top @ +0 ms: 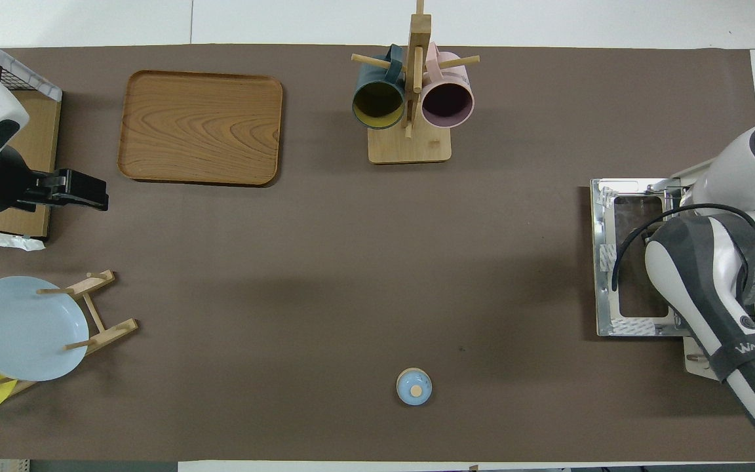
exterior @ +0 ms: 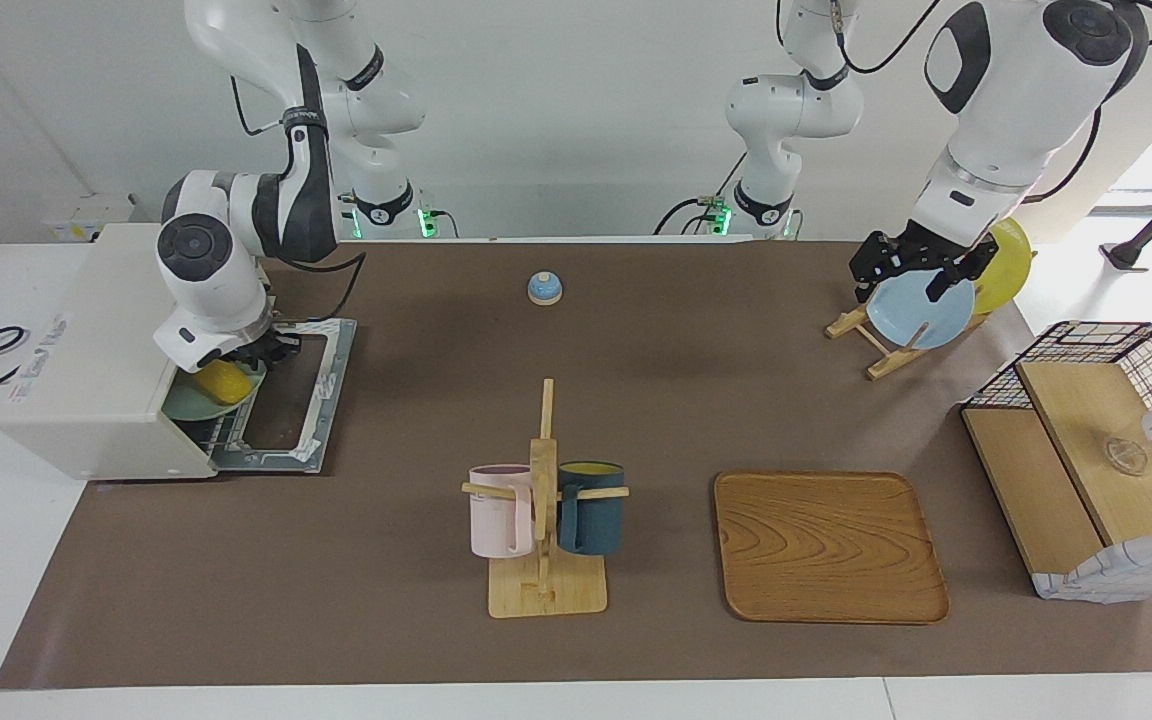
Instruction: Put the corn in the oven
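Facing view: the corn (exterior: 223, 381) lies on a green plate (exterior: 188, 404) inside the oven (exterior: 86, 380); the right gripper (exterior: 258, 352), grip unclear, could drag it out. The left gripper (exterior: 911, 270) waits open.

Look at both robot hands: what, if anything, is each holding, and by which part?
The left hand is open near the shelf and holds nothing. The right hand is at the corn in the oven; whether it grips it cannot be told.

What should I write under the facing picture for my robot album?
Right gripper at the open oven, corn on a green plate inside; left gripper waits near the shelf.
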You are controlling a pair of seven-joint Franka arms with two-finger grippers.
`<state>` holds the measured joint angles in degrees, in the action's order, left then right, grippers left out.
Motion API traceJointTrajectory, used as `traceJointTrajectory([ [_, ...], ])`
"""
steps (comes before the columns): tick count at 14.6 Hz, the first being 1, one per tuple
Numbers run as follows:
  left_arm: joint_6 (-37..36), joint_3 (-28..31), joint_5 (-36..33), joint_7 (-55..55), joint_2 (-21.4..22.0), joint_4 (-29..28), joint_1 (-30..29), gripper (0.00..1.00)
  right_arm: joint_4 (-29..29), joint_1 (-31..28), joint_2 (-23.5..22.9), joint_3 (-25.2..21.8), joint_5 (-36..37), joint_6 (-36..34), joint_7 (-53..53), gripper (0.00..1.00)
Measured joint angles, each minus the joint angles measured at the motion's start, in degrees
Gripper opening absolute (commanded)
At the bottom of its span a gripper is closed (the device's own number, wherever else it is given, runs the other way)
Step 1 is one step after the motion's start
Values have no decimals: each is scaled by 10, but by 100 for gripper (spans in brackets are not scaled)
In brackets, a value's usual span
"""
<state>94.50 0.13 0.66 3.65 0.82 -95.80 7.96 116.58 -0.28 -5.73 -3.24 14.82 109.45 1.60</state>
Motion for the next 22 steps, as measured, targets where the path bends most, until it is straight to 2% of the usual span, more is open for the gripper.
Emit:
traceJointTrajectory([
  [1, 0, 0, 0, 0, 0, 0, 0, 100, -10, 1, -1, 2, 0, -8, 0, 15],
  [3, 0, 0, 0, 0, 0, 0, 0, 100, -39, 9, -4, 10, -8, -31, 0, 0],
  [5, 0, 0, 0, 0, 0, 0, 0, 100, -57, 25, -10, 13, -34, -33, -11, 0],
  [7, 0, 0, 0, 0, 0, 0, 0, 100, -51, 42, -15, 14, -67, -2, -26, 0],
  [11, 0, 0, 0, 0, 0, 0, 0, 100, 29, 62, -32, 15, -94, 129, -71, 0],
  [13, 0, 0, 0, 0, 0, 0, 0, 100, 57, 63, -48, 15, -94, 167, -86, 0],
  [22, 0, 0, 0, 0, 0, 0, 0, 100, 68, 59, -52, 15, -91, 170, -99, 0],
])
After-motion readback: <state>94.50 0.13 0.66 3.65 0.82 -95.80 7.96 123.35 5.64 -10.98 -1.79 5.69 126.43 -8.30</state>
